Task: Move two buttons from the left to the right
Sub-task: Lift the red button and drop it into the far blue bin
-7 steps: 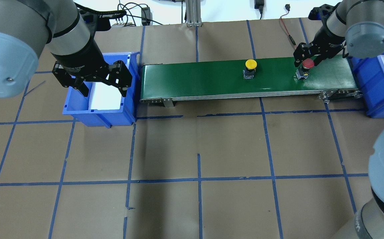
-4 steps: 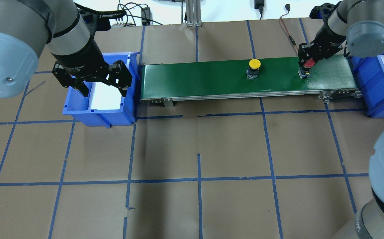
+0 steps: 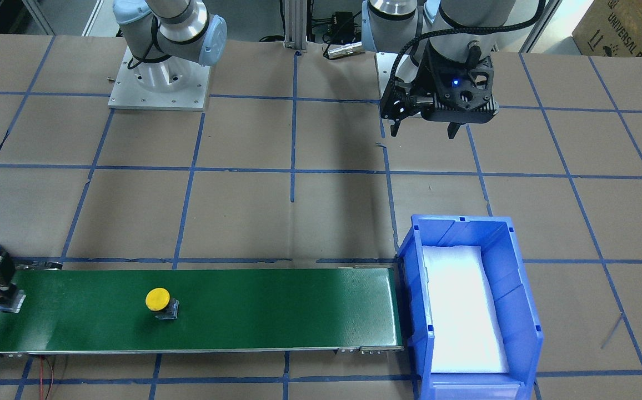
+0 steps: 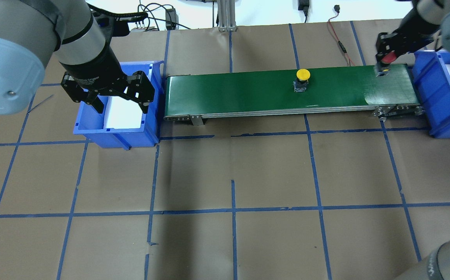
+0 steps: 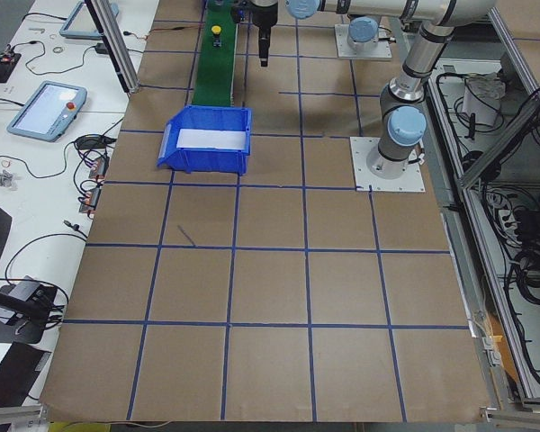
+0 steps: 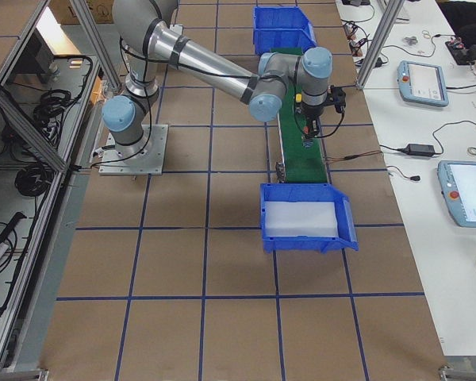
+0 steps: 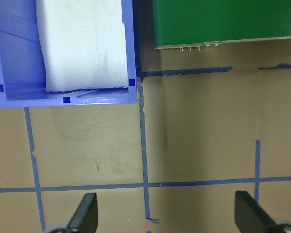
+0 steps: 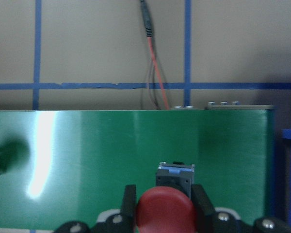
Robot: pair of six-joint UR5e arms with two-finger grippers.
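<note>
We find the right gripper (image 8: 165,201) clamped on the red button (image 4: 387,58) at the right end of the green conveyor belt (image 4: 240,91), near the right blue bin (image 4: 427,97). The yellow button (image 4: 303,74) stands upright on the belt, toward that end. The left gripper (image 4: 122,102) hangs over the table in front of the left blue bin (image 4: 92,130), fingers apart.

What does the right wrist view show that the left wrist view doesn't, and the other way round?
Only the right wrist view: the red button clamped in the right gripper, and a red cable lying past it. Only the left wrist view: the open left gripper and a blue bin lined with white foam. Both: the green conveyor belt and the brown table with its blue tape grid.
</note>
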